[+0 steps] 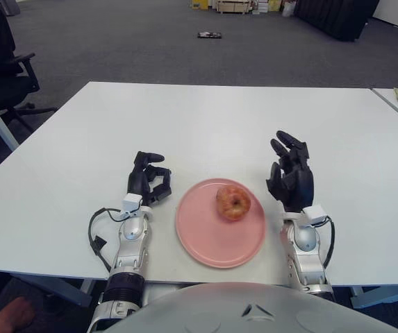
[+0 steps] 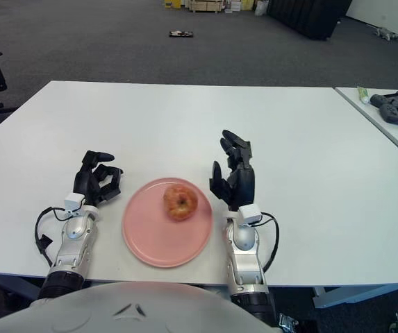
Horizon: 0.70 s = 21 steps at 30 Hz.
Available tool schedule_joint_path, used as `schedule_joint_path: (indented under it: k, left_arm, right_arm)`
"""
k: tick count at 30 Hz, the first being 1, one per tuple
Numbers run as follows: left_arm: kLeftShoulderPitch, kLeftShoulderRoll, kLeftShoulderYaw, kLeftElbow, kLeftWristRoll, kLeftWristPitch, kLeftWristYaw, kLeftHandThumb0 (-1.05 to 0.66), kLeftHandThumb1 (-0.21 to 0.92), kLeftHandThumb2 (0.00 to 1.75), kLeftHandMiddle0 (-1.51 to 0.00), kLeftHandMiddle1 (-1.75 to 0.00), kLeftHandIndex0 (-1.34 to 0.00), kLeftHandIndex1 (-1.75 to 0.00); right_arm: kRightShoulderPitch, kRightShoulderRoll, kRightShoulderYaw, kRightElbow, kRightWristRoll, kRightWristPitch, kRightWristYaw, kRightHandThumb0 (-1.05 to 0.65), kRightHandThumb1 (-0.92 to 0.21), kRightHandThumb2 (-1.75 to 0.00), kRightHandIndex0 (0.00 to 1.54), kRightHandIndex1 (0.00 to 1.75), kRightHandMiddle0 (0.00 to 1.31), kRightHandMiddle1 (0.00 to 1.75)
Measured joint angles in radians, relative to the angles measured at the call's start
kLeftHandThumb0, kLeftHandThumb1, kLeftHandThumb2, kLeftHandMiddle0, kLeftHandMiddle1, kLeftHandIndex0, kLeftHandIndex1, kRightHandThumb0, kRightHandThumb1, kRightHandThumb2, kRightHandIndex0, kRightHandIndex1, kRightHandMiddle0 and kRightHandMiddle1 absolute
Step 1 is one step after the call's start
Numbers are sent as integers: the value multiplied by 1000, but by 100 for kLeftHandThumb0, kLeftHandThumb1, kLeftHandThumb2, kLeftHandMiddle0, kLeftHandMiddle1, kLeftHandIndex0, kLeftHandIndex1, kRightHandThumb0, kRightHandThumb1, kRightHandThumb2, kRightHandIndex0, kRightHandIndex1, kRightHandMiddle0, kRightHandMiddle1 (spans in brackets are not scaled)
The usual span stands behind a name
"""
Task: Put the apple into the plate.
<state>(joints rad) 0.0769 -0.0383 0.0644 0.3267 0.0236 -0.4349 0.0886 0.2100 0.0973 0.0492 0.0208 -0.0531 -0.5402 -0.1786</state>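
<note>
The red apple [image 1: 233,202] was seen lying on the pink plate [image 1: 216,246], toward its far right part, at the near edge of the white table [image 1: 205,125]. The right hand [image 1: 291,177] was held just to the right of the plate, fingers extended and apart, nothing grasped. The left hand [image 1: 147,179] was seen left of the plate, fingers loosely curled around nothing.
</note>
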Motion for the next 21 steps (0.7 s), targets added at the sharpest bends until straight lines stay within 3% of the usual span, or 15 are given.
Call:
schedule_joint_path:
  k: [4,5,8,15,21]
  left_arm:
    - [0,-1,-1,0,-8,-2,-4,-1,51,99,-59,-142,-35,-175]
    - [0,-1,-1,0,-10,-3,-7,-1,50,100,-59,-142,-36,-175]
    - [-1,-1,-2,2,-13,-8,-13,-1,49,101,-60,-141,-37,-175]
    - [-4,0,0,13,-16,-17,-21,-1,47,104,-61,-141,-39,-175]
    - [-7,0,0,18,-16,-20,-23,-1,46,105,-61,-141,-40,-175]
  right_arm:
    - [-4,9,-28,55,0,-21,-36,-51,-78,-92,22,89,5,134]
    - [-6,9,-34,69,-1,-24,-47,-46,-83,-78,26,93,10,149]
    - [-11,10,-53,97,-21,-16,-102,-38,-89,-60,34,99,17,166]
    - [-23,10,-66,104,-112,61,-223,-36,-87,-59,47,106,22,174]
    - [-30,10,-58,104,-144,114,-252,-36,-84,-64,51,110,24,175]
